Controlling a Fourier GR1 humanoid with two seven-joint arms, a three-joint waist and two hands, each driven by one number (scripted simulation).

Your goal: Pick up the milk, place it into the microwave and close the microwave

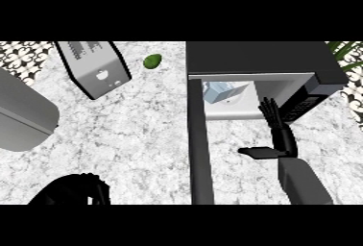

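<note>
Marble counter (135,139): milk (221,91) inside open microwave (262,62), right robot hand (278,134) open w/ fingers straight, holding nothing.

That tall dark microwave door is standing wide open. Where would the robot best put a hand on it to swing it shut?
Probably the door's near free end, pushed from its left face. It stands edge-on, running from the microwave toward the robot, so the hinge is at the far end. The open right hand is on the cavity side, in front of the milk; the left hand is on the pushing side.

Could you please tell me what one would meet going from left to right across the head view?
Left hand → toaster → green fruit → microwave door → milk → right hand.
</note>
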